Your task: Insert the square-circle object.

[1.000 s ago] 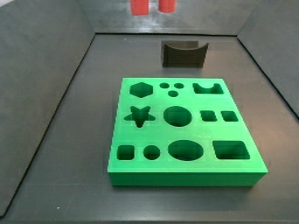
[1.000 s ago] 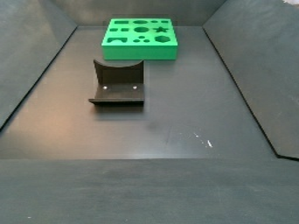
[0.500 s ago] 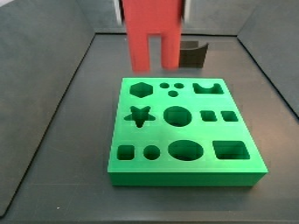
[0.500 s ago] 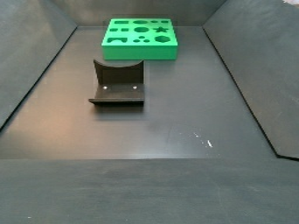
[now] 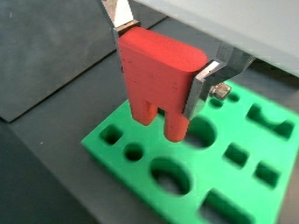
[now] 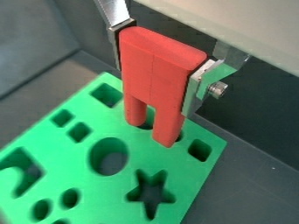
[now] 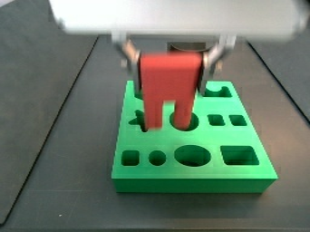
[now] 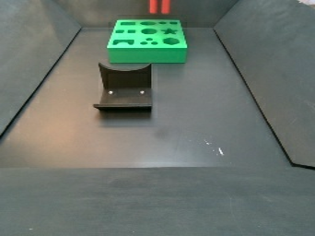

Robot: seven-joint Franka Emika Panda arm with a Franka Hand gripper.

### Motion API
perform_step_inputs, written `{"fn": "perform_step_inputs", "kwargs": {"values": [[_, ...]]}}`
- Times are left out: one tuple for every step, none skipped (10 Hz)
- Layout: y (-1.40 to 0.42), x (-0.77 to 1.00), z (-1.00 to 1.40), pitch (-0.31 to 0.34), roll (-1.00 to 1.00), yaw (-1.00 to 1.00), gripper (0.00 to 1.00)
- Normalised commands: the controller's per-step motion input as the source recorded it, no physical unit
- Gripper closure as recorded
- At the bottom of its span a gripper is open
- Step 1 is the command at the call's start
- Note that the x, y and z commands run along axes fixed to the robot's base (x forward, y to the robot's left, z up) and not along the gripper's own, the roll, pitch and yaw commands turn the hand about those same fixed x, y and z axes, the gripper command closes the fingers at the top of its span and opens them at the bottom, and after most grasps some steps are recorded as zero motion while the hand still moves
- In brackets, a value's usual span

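My gripper (image 7: 169, 71) is shut on a red two-pronged piece (image 7: 169, 91) and holds it upright, prongs down, just over the middle of the green board (image 7: 194, 181). Both wrist views show the silver fingers clamping the red piece (image 5: 158, 87) (image 6: 158, 96) from two sides, with its prongs hanging over the round holes of the board (image 5: 251, 131) (image 6: 193, 188). In a side view only the red tips (image 8: 160, 5) show above the board (image 8: 147, 39). The square-circle object is the red piece.
The dark fixture (image 8: 123, 88) stands on the dark floor some way from the board; the gripper mostly hides it in a side view. Sloping dark walls enclose the floor.
The gripper with the red piece has come down from the far edge to over the board's middle. It now covers the fixture in a side view.
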Motion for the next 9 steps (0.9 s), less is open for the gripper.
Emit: {"fn": "perform_step_inputs", "kwargs": {"values": [[-0.54,0.00,-0.52,0.234,-0.06,-0.39,1.00],[-0.37,-0.05,-0.43,0.149,-0.11,-0.30,1.00],[-0.03,-0.23,-0.31,0.000,-0.02,-0.03,1.00],[0.00,-0.25,-0.17,-0.016,0.03,-0.06,1.00],[0.00,-0.26,-0.25,0.000,0.01,-0.08,1.00],[0.00,-0.27,-0.31,0.000,-0.14,0.00,1.00],[-0.04,-0.18,-0.21,0.039,-0.15,0.00,1.00],[-0.01,-0.09,-0.20,0.029,-0.16,-0.10,1.00],[-0.02,-0.09,-0.22,0.037,-0.14,-0.11,1.00]]}}
